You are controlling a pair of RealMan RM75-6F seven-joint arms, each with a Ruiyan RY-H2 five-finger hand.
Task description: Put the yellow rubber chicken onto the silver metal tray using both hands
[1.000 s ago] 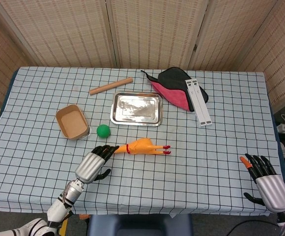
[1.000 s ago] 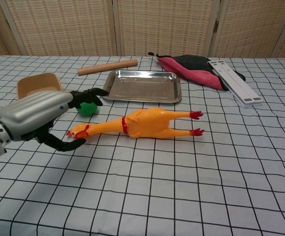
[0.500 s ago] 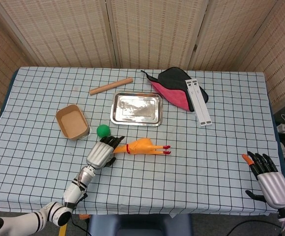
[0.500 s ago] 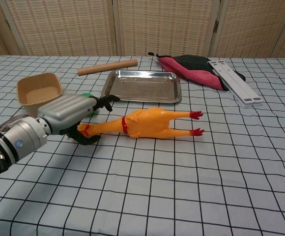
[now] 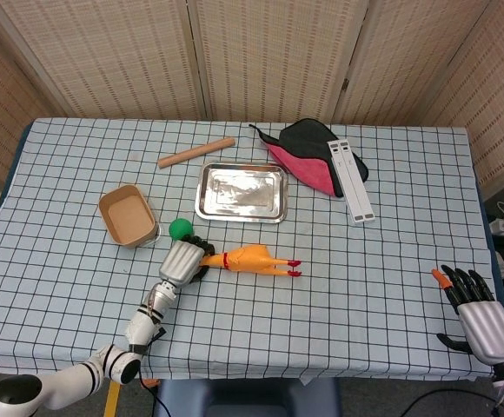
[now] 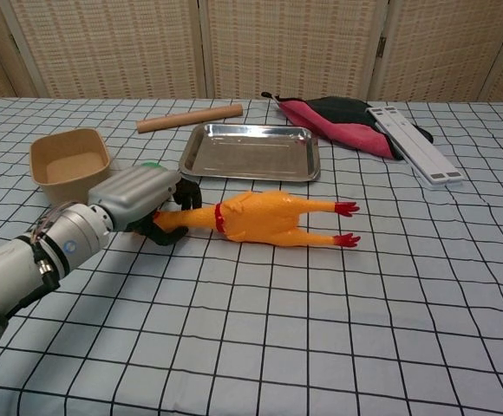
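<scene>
The yellow rubber chicken (image 5: pixel 250 258) (image 6: pixel 260 217) lies on its side on the checked cloth, head to the left and red feet to the right. My left hand (image 5: pixel 182 261) (image 6: pixel 139 198) has its dark fingers wrapped around the chicken's head and neck, hiding the head. Just beyond the chicken, the silver metal tray (image 5: pixel 241 193) (image 6: pixel 250 152) holds nothing. At the table's near right corner, my right hand (image 5: pixel 476 314) hovers with its fingers spread and nothing in them, far from the chicken; the chest view does not show it.
A green ball (image 5: pixel 181 228) sits right behind my left hand, next to a brown paper bowl (image 5: pixel 128 215) (image 6: pixel 68 159). A wooden rod (image 5: pixel 196 152) (image 6: pixel 190 118) lies left of the tray. A pink-and-black cloth (image 5: pixel 308 156) and a white bar (image 5: pixel 350 180) lie to its right.
My left hand has moved forward from beside the chicken's beak and closed its fingers around the head; the chicken has shifted slightly. My right hand has drifted a little lower and rightward.
</scene>
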